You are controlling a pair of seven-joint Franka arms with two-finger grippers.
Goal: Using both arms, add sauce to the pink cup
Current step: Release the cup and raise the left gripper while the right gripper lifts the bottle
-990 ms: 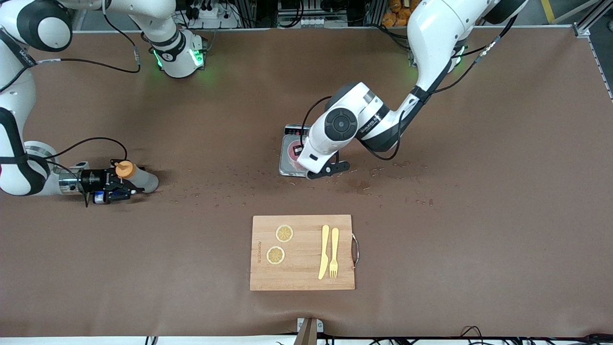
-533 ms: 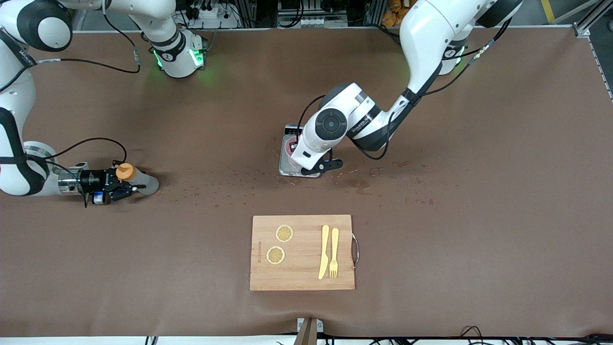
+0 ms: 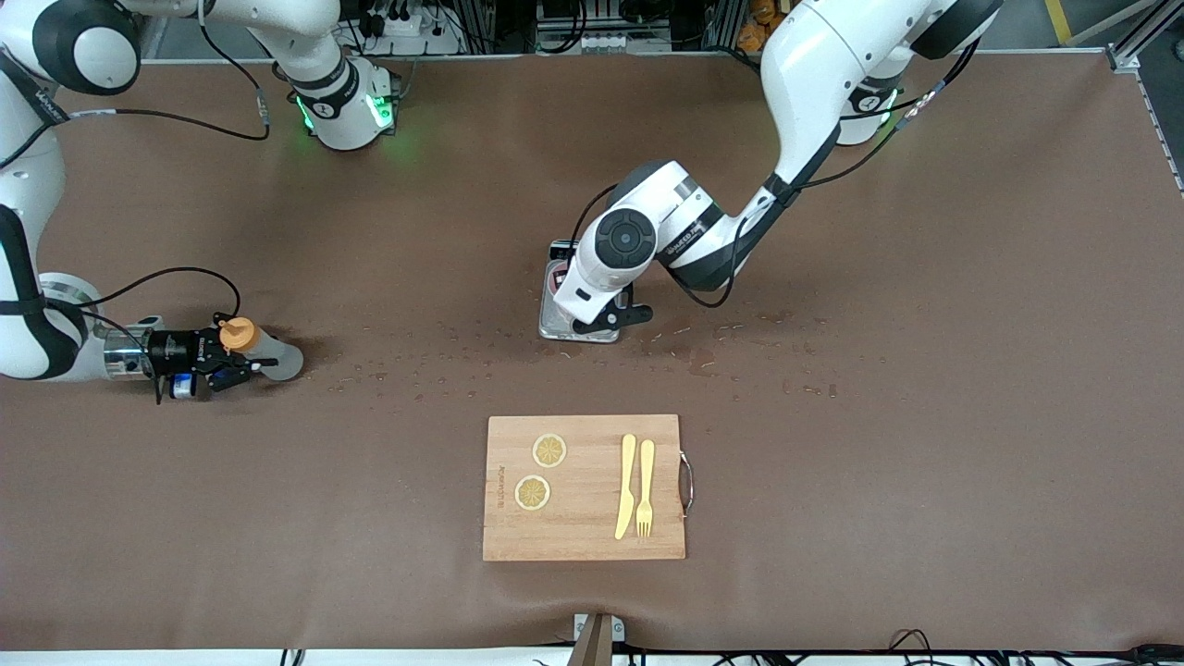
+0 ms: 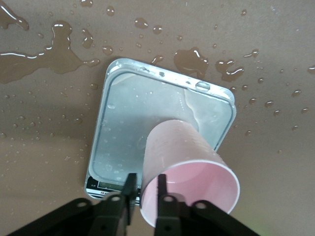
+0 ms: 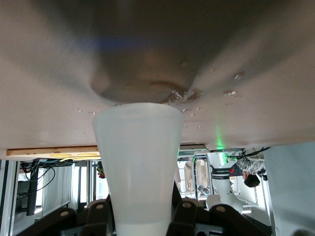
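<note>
Front view first: my right gripper (image 3: 229, 363) is low at the right arm's end of the table, clamped on the sauce bottle (image 3: 264, 355). The bottle leans over, its orange cap (image 3: 238, 334) up by my fingers and its whitish body angled down toward the brown table (image 3: 925, 416). My left gripper (image 3: 612, 319) is down over the grey scale (image 3: 555, 324) near the middle of the table; the pink cup (image 3: 559, 286) only peeks out from under my left wrist there. Water drops are scattered on the table around the scale. Nearer the camera sits a wooden cutting board (image 3: 585, 487) with two lemon slices (image 3: 549, 450), plus a yellow knife (image 3: 626, 486) and a yellow fork (image 3: 645, 487) side by side.

Left wrist view: the pink cup (image 4: 189, 173) is on the scale's wet metal tray (image 4: 133, 128), at the end by the display. My black fingers (image 4: 162, 209) are pinched narrow over the cup's rim wall, one outside and one inside. Puddles and droplets (image 4: 54, 49) lie on the table around the scale.

Right wrist view: the translucent sauce bottle (image 5: 139, 162) fills the middle, gripped between my two finger pads (image 5: 189, 211), with its end right at the table surface. A few droplets (image 5: 236, 76) lie on the table close to it.
</note>
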